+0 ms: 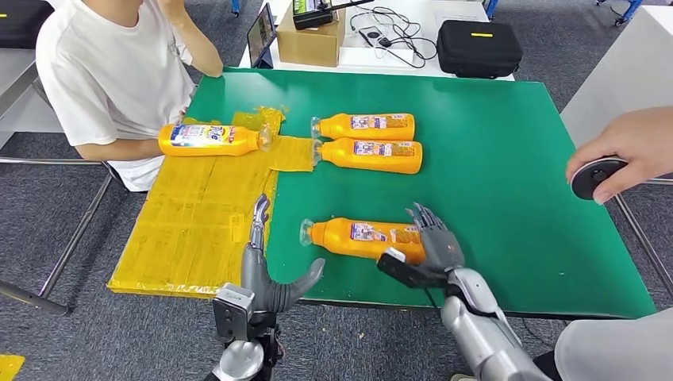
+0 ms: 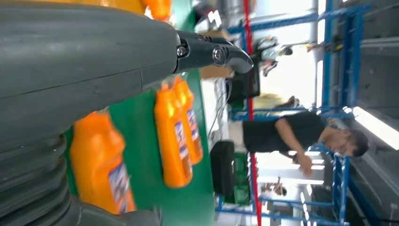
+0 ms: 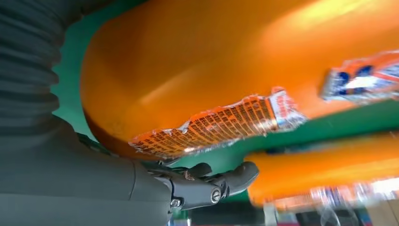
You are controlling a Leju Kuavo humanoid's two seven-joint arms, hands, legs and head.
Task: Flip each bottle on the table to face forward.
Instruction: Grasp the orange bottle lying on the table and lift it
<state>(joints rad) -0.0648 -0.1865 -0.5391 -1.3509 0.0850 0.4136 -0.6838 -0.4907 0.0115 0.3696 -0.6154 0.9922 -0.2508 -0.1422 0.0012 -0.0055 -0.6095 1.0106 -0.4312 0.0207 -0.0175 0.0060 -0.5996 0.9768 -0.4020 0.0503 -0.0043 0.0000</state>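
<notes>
Four orange bottles lie on their sides on the green table (image 1: 508, 198). Two of them (image 1: 365, 125) (image 1: 371, 155) lie side by side mid-table; the left wrist view shows this pair (image 2: 179, 136) too. A third bottle (image 1: 208, 140) rests on the yellow mat (image 1: 190, 230) under a person's hand. The nearest bottle (image 1: 357, 237) (image 3: 226, 70) points its cap left, and my right hand (image 1: 428, 248) is open at its base end, not gripping it. My left hand (image 1: 270, 274) stands open at the mat's front edge, holding nothing.
A person in a white shirt (image 1: 111, 71) sits at the table's far left. At the right edge another person's hand holds a black round object (image 1: 595, 176). A cardboard box (image 1: 311, 40), cables and a black case (image 1: 478, 48) stand on the white table behind.
</notes>
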